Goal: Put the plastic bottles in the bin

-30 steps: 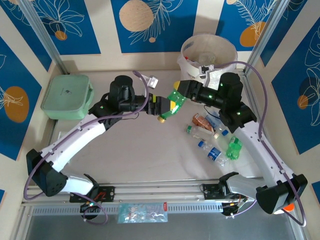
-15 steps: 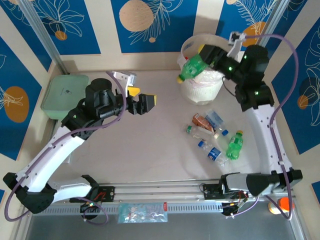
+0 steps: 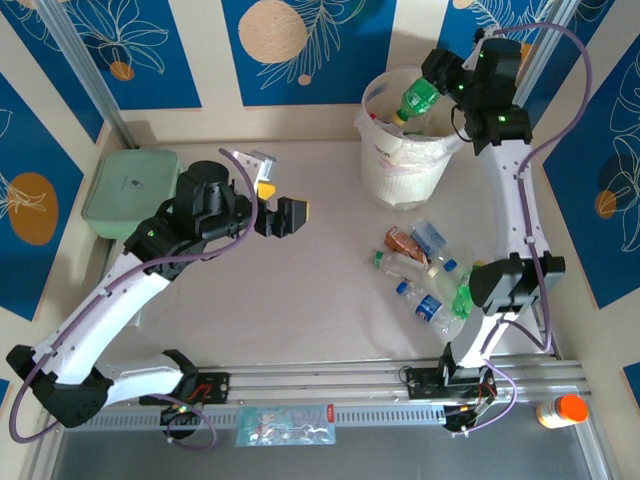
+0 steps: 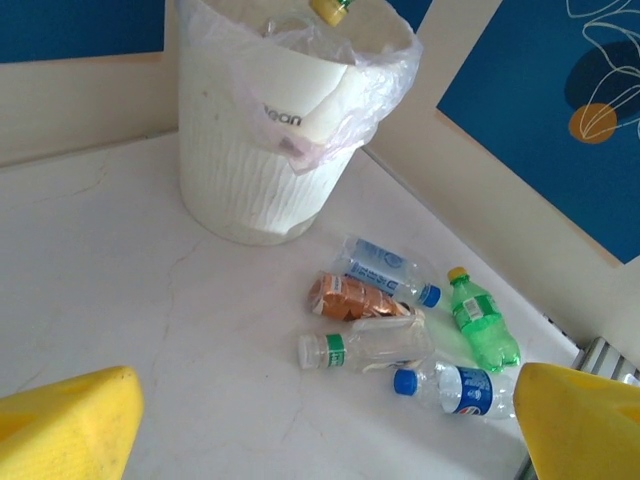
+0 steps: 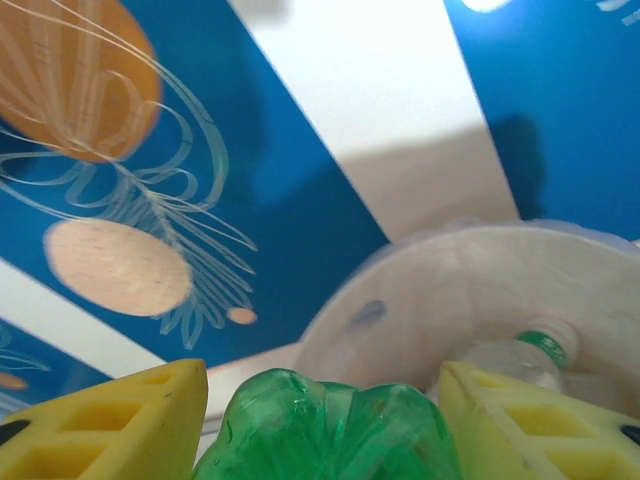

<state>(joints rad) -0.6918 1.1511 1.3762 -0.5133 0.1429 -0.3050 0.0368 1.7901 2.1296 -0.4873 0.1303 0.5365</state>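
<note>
Right pincer (image 3: 428, 88): carried from the bin's (image 3: 405, 165) left rim to above its mouth, clenched on a green bottle (image 5: 330, 425), cap angled down toward the bin. Left pincer (image 3: 280, 203): drawn back slightly, jaws spread wide, holding nothing, above the surface (image 3: 300, 300). Five loose bottles (image 4: 365, 348): clustered on the surface near the bin's base.

This is a robot lab booth. Two arms (image 3: 120, 290) are bolted to a metal rail (image 3: 320, 379), with blue leaf walls (image 3: 340, 70) around a white table (image 3: 300, 300).
</note>
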